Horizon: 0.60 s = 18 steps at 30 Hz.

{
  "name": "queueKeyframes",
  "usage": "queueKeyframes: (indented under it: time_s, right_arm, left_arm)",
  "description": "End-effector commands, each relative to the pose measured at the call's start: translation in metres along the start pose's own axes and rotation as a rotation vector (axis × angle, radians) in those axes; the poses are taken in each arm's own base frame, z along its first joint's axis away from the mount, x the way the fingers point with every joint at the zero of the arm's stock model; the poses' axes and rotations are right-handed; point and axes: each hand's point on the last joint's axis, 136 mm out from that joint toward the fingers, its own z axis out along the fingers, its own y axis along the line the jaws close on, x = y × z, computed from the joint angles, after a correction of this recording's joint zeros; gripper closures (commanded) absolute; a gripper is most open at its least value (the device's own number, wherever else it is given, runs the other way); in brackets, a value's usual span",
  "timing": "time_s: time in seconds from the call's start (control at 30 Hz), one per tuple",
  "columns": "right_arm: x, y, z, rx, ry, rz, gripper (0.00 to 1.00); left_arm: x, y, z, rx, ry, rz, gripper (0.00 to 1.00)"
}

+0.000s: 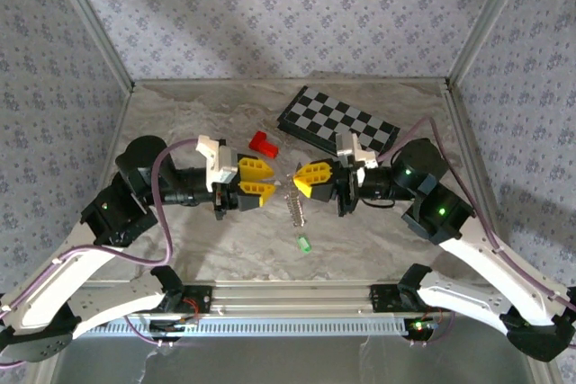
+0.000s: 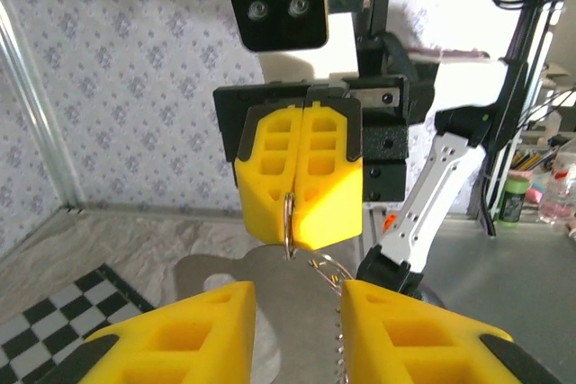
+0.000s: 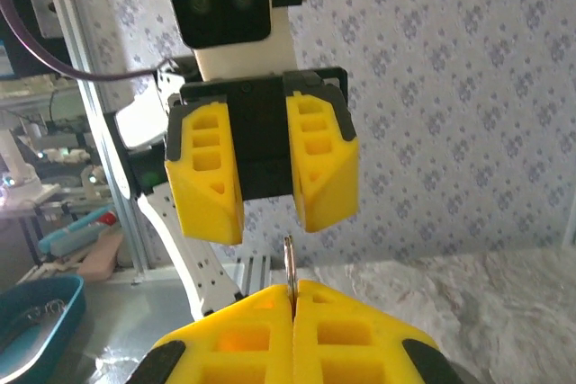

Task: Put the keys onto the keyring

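My right gripper (image 1: 301, 179) is shut on the ring end of the keyring (image 1: 293, 206), whose thin silvery beaded chain hangs down toward the marble table. In the right wrist view the ring (image 3: 290, 269) stands edge-on out of my right gripper's (image 3: 293, 299) closed yellow fingers. My left gripper (image 1: 268, 180) faces it, open and empty, a short gap to the left. From the left wrist, my left gripper's (image 2: 297, 312) fingers flank the chain (image 2: 340, 321) without touching it. The small green key (image 1: 304, 243) hangs at the end of the chain, below both grippers.
A red block (image 1: 263, 143) lies behind the left gripper. A black-and-grey chessboard (image 1: 337, 121) sits at the back, right of centre. Patterned walls and metal posts enclose the table on three sides.
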Motion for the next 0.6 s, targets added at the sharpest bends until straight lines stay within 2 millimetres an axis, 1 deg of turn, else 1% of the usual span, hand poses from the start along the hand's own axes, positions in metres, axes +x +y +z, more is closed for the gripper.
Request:
queueKeyframes:
  time_s: [0.0, 0.17, 0.33, 0.57]
  right_arm:
    - [-0.029, 0.011, -0.004, -0.051, -0.117, -0.030, 1.00]
    - [-0.032, 0.012, -0.003, -0.059, -0.139, -0.034, 1.00]
    - [-0.030, 0.012, -0.003, -0.063, -0.137, -0.036, 1.00]
    - [-0.030, 0.011, -0.002, -0.062, -0.145, -0.036, 1.00]
  left_arm:
    - [-0.026, -0.009, 0.000, 0.060, -0.096, 0.012, 0.69]
    - [-0.037, -0.011, 0.004, 0.095, -0.153, 0.007, 0.69]
    - [-0.034, -0.008, 0.012, 0.104, -0.146, -0.003, 0.70]
    - [-0.035, -0.009, 0.017, 0.116, -0.150, -0.008, 0.73]
